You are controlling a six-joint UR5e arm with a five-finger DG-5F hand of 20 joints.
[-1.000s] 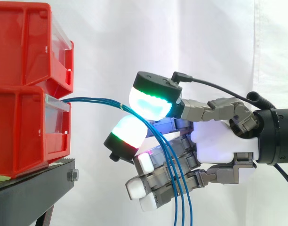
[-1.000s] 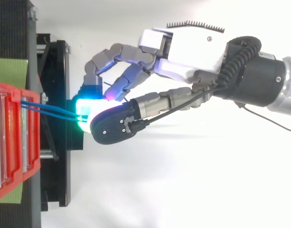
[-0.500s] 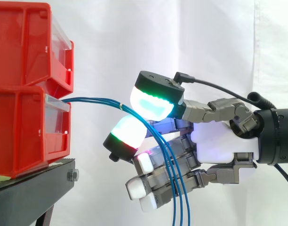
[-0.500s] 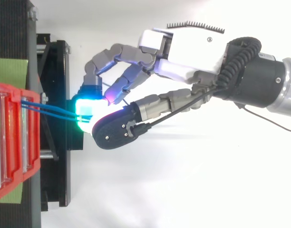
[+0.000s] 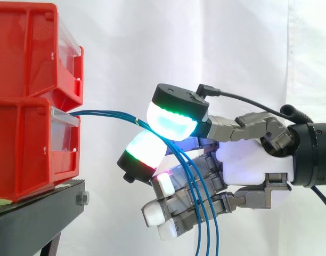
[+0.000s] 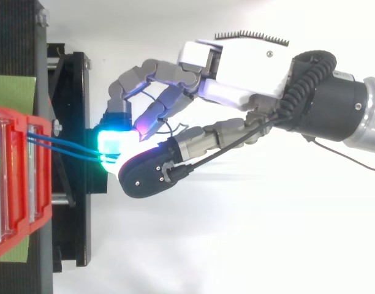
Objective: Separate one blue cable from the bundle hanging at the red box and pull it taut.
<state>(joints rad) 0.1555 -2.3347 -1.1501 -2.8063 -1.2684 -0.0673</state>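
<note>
the blue cables (image 5: 107, 113) leave the front of the lower red bin (image 5: 24, 149), run out level from it and arch over into the hand (image 5: 251, 165), which sits well out from the bin on the side away from its face. past the hand the strands drop straight down, below the bin's floor level, slack and side by side.

the hand is narrow: a cyan-green glowing pad (image 5: 171, 120) above and a white-green pad (image 5: 144, 149) below close on the strands at the point of the arch farthest from the bin. i cannot tell whether one strand or several lie in that pinch.

over the last second little has moved. seen from above, the dark-backed upper digit (image 6: 147, 171) has swung slightly sideways off the other fingers, opening a small gap. the stretch of cable (image 6: 65, 146) between bin and hand keeps the same gentle curve, and the hand is no farther from the bin.

so, as a judgement, the hand is re-seating its pinch rather than pulling. no strand is parted from the rest yet, and nothing is taut. the black stand (image 5: 40, 213) under the bin and the upper red bin (image 5: 30, 48) are unchanged.
</note>
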